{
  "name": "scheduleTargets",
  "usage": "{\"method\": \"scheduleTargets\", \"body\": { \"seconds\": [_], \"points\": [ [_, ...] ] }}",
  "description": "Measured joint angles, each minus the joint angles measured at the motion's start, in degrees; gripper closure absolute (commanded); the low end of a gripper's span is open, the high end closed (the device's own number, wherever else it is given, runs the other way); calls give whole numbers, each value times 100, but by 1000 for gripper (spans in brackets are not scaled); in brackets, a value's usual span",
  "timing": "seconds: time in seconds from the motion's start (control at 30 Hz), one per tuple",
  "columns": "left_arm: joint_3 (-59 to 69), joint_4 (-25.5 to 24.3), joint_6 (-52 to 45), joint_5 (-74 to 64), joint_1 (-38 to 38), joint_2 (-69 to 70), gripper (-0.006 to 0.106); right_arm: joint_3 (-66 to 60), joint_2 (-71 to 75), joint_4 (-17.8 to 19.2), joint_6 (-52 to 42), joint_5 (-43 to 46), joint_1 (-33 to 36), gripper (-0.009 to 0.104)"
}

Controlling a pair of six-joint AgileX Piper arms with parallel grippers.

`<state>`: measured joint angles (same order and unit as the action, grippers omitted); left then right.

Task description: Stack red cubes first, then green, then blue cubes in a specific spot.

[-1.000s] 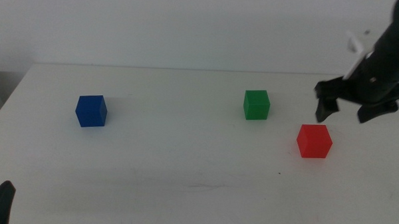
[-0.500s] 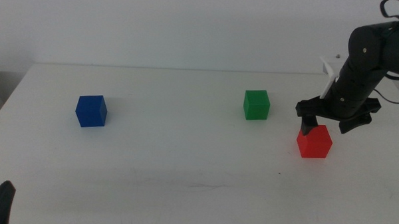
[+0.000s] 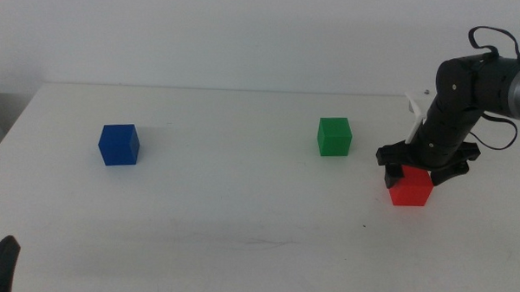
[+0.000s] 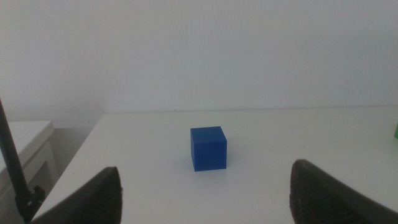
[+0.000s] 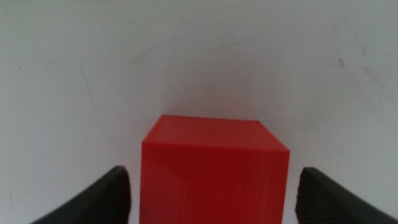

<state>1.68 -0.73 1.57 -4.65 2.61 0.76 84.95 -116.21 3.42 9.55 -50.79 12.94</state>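
One right gripper (image 3: 418,168), lower than before, jaws spread wide astride the red cube (image 3: 410,188), nothing held.

Reads to me as lab test bench: plain white table (image 3: 240,215), bare white wall (image 3: 247,33) behind, black robot arm (image 3: 470,93) with loose cable, three coloured cubes as only props. I see white cabinet (image 4: 28,155) beside table. No domestic clutter.

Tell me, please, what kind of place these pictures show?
Probably a robot test bench in a lab: a plain white table against a bare wall, holding only a blue cube, a green cube and a red cube, with the right gripper over the red one.
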Motion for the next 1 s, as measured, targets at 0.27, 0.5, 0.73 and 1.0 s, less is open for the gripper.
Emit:
{"method": "scheduleTargets", "body": {
  "seconds": [0.27,0.5,0.73,1.0],
  "points": [
    [0,0,0,0,0,0,10,0,22,41,62,40,65,96],
    [0,0,0,0,0,0,10,6,665,214,1226,-312,718,96],
    [0,0,0,0,0,0,10,126,841,563,2565,-578,1656,96],
    [0,0,0,0,0,0,10,760,296,609,3157,-743,2572,96]
  ]
}}
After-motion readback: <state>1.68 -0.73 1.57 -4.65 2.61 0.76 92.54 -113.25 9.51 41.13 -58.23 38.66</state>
